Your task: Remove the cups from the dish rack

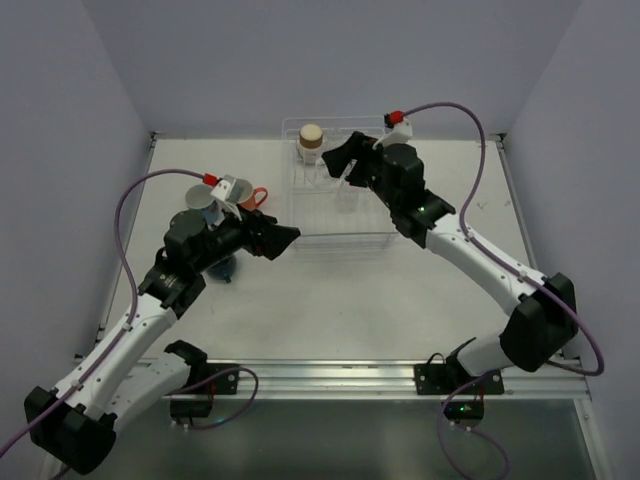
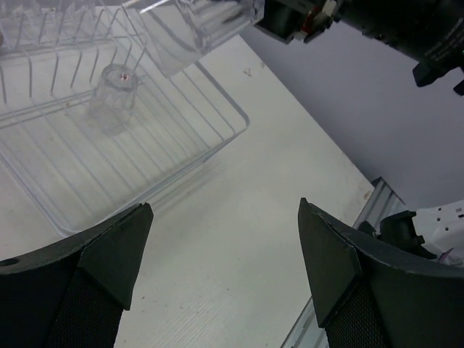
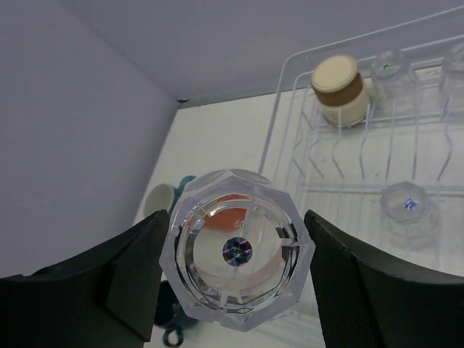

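Dish rack (image 1: 330, 218): I'm seeing it lying upper centre.
Brown cup (image 1: 311, 140): standing in its upper-left corner.
Clear tumbler (image 3: 238, 250): hanging lower centre, base facing me.

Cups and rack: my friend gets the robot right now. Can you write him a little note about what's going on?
Left gripper: open and empty, beside the near left corner of the dish rack.
Right gripper: shut on a clear tumbler, held up above the rack.
Done: the orange mug and a few other mugs stand on the table left of the rack.
Left: set the held tumbler down, then take out the brown cup and at least three rack tumblers.
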Robot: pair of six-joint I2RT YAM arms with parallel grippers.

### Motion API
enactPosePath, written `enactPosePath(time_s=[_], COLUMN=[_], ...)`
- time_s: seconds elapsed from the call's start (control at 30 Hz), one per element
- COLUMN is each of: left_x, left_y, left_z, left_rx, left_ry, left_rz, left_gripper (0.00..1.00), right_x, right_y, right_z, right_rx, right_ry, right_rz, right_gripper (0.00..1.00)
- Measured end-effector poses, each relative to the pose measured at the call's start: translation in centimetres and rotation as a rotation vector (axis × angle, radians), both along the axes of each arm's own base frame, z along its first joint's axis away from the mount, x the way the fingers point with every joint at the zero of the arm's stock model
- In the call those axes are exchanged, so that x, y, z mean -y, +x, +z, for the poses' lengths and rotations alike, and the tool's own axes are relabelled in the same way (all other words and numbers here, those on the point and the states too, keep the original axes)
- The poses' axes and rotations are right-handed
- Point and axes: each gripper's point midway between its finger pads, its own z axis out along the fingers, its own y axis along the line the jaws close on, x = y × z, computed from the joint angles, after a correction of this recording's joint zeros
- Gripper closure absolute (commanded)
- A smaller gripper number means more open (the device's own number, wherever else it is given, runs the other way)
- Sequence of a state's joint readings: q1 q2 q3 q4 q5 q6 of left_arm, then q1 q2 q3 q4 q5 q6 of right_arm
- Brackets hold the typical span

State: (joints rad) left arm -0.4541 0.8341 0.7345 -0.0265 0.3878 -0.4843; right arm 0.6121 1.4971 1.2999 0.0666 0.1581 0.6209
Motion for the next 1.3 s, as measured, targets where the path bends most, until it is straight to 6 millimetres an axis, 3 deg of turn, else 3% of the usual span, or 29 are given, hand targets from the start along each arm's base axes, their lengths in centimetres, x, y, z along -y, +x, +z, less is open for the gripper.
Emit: enactPosePath(time_s=[0.1,0.2,0.3,0.4,0.6,0.73,0.93,1.1,1.2,1.27,1.3], left_x=[1.1,2.2,3.3,4.1,4.6,4.9,6.4,7.0,6.9,6.8,6.8], left_y=[0.3,0.5,0.7,0.8,0.7,0.5,0.2,0.0,-0.3,-0.7,-0.7], left_z=[1.0,1.7,2.1,2.1,2.4,3.2,3.4,3.2,3.9,4.6,4.7], left_rx=[0.0,-0.005,-0.015,-0.035,-0.061,-0.049,-0.066,-0.092,-0.093,-0.085,-0.08], left_ry=[-0.062,-0.117,-0.163,-0.19,-0.219,-0.247,-0.276,-0.286,-0.305,-0.319,-0.321], left_rz=[-0.039,-0.082,-0.124,-0.158,-0.176,-0.197,-0.268,-0.288,-0.292,-0.3,-0.301], left_gripper=[0.13,0.14,0.15,0.16,0.19,0.24,0.41,0.76,0.85,0.93,0.95], right_x=[0.8,1.1,1.1,0.8,0.7,0.3,-0.2,-0.5,-0.5,-0.6,-0.7], right_y=[-3.1,-6.1,-8.5,-10.2,-12.0,-12.6,-12.8,-12.9,-13.0,-13.3,-13.3], right_z=[0.1,-1.2,-2.3,-2.3,-0.1,0.2,-0.3,-0.9,-0.4,0.1,0.3], right_rx=[-0.01,-0.056,-0.102,-0.124,-0.094,-0.1,-0.124,-0.149,-0.139,-0.128,-0.123], right_ry=[0.12,0.212,0.279,0.335,0.434,0.468,0.5,0.525,0.542,0.555,0.56], right_rz=[0.06,0.128,0.19,0.245,0.318,0.356,0.385,0.4,0.413,0.432,0.436], right_gripper=[0.62,0.62,0.62,0.63,0.64,0.64,0.65,0.65,0.64,0.6,0.49])
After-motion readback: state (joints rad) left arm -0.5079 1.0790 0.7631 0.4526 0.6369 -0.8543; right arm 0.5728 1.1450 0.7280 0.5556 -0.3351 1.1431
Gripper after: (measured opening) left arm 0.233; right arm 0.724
